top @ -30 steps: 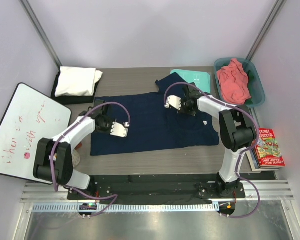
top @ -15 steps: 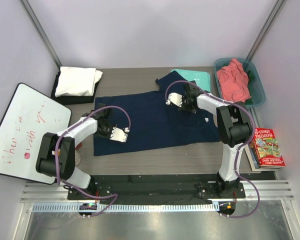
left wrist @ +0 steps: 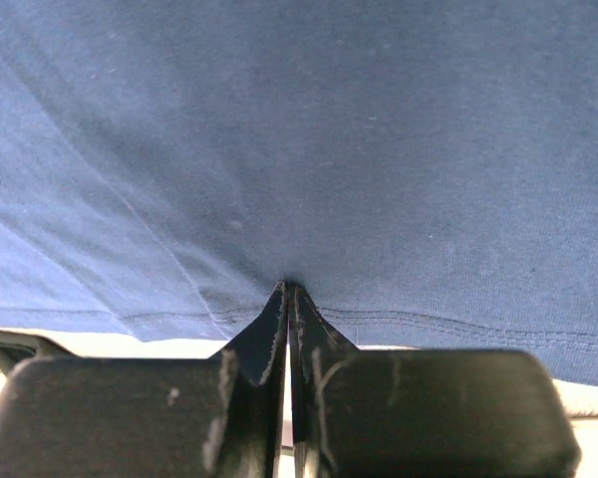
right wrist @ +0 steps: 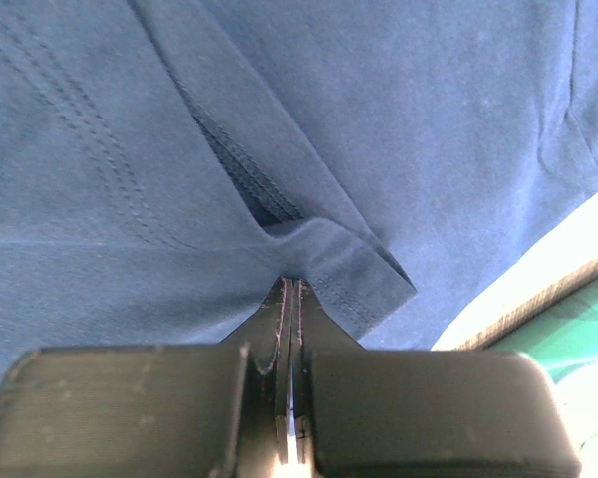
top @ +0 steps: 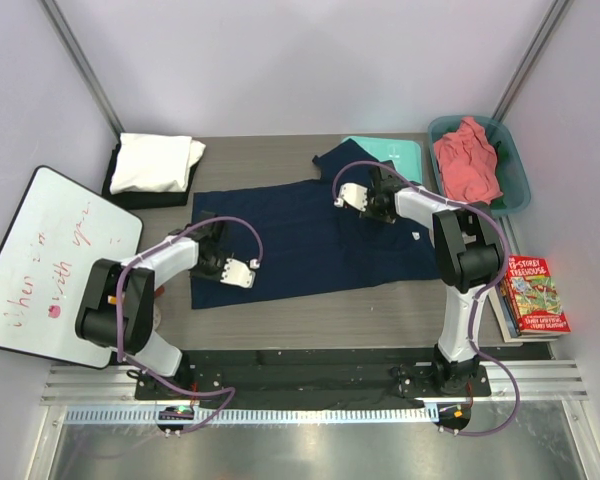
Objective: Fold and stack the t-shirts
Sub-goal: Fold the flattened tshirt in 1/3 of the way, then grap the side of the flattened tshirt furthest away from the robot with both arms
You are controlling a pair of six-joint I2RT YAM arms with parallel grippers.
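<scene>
At the desk's (top: 265,160) far left corner I saw a folded white t-shirt (top: 155,162) lying on a black one (top: 148,200). The navy t-shirt (top: 300,240) lay spread flat across the middle of the desk. My left gripper (left wrist: 289,291) was clamped fully closed on its hem at the shirt's left edge. My right gripper (right wrist: 289,284) was pinched tight on a stitched fold toward the far right, beside the mint-green board (top: 398,152). At the right edge, a salmon t-shirt (top: 467,160) sat bunched in the teal tub (top: 518,175).
</scene>
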